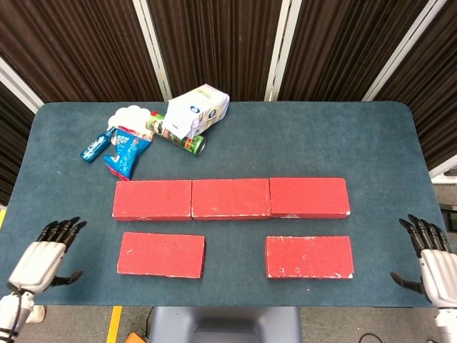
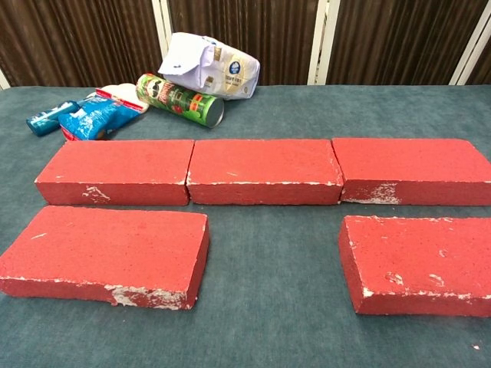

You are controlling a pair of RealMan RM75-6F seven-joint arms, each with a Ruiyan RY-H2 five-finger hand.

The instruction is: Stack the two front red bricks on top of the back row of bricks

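Three red bricks form the back row (image 1: 230, 198) (image 2: 263, 169), laid end to end across the blue-grey table (image 1: 371, 150). In front lie two separate red bricks: the front left brick (image 1: 161, 254) (image 2: 103, 254) and the front right brick (image 1: 309, 256) (image 2: 418, 263). My left hand (image 1: 44, 255) hovers over the table's near left corner, left of the front left brick, fingers spread and holding nothing. Over the near right corner is my right hand (image 1: 428, 257), also spread and empty. Neither hand shows in the chest view.
At the back left sits a cluster: a white paper bag (image 1: 198, 109) (image 2: 209, 66), a green can on its side (image 1: 176, 134) (image 2: 179, 99), a blue snack packet (image 1: 127, 151) (image 2: 92, 116), a blue tube (image 1: 95, 146) and a white item (image 1: 128, 115). Dark curtains hang behind.
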